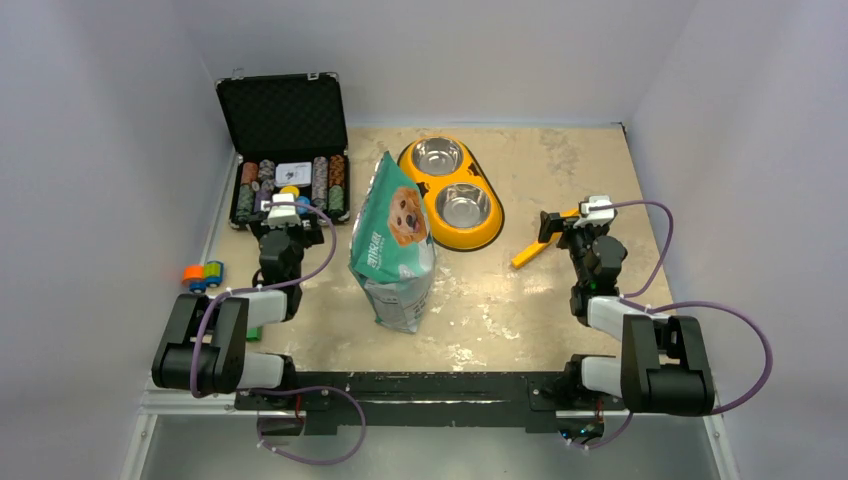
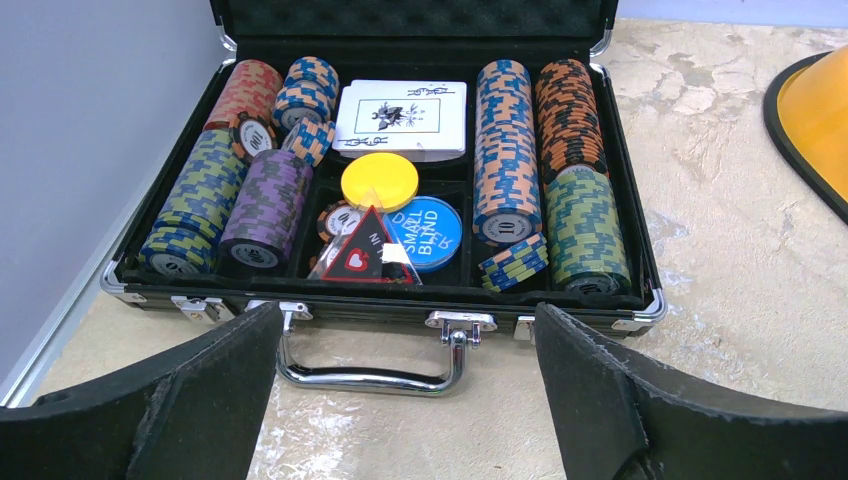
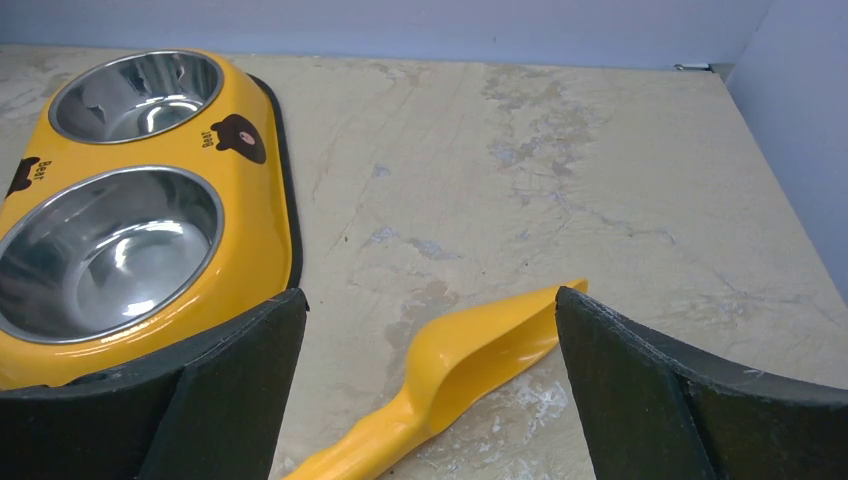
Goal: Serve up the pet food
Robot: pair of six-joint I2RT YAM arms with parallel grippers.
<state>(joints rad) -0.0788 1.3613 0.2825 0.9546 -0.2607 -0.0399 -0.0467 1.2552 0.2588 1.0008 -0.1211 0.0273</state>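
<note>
Mottled beige table [image 1: 560, 160], grey walls on three sides. You will find the pet food pouch [image 1: 392, 245] (teal, dog's face printed) standing upright at centre, just left of the yellow two-bowl feeder [image 1: 455, 195]; its kibble is out of sight. The left gripper [image 2: 400, 330] is spread wide, facing the open poker chip case [image 2: 400, 180]. The right gripper [image 3: 430, 320] is likewise spread wide, and the yellow scoop [image 3: 470, 350] lies on the table below its fingers.

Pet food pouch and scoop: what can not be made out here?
1. Pet food: hidden inside the teal pouch, top view; whether it is opened, too small.
2. Yellow scoop: handle end cut off by the bottom edge, right wrist view.
3. Coloured items beside left arm, top view: too small to identify.
</note>
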